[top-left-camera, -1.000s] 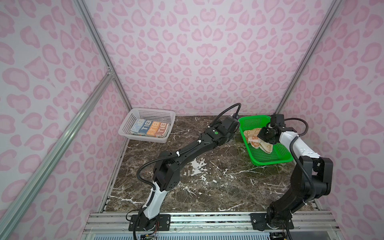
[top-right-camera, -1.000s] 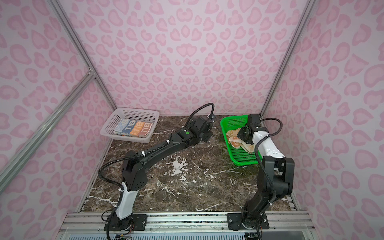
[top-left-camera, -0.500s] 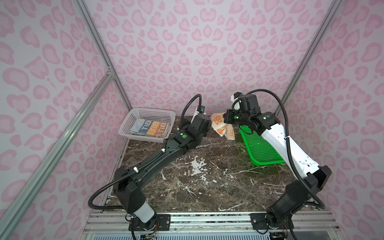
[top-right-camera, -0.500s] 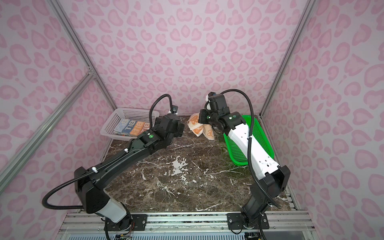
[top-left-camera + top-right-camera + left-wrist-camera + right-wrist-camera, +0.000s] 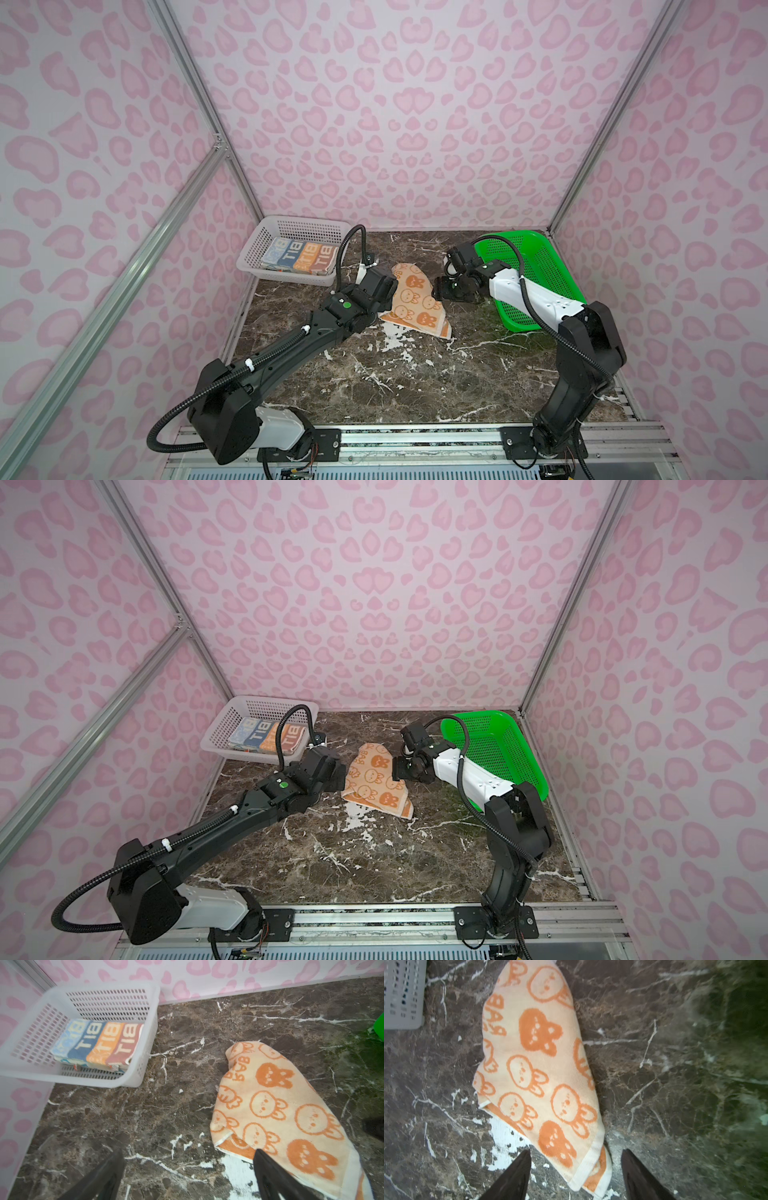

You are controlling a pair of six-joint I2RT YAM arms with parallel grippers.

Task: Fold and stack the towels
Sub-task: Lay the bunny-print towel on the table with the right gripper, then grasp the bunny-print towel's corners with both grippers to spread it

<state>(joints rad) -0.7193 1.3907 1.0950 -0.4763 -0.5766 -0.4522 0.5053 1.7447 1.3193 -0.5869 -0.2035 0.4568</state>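
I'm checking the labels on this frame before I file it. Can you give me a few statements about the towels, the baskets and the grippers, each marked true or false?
1. The orange towel lies on the marble table, outside both baskets. True.
2. The right gripper is clamped on the orange towel. False: its jaws stand apart and hold nothing; the towel's corner lies on the table just ahead of them.
3. The white basket holds folded towels. True.
4. The left gripper is shut. False: its jaws are spread wide, with nothing between them.
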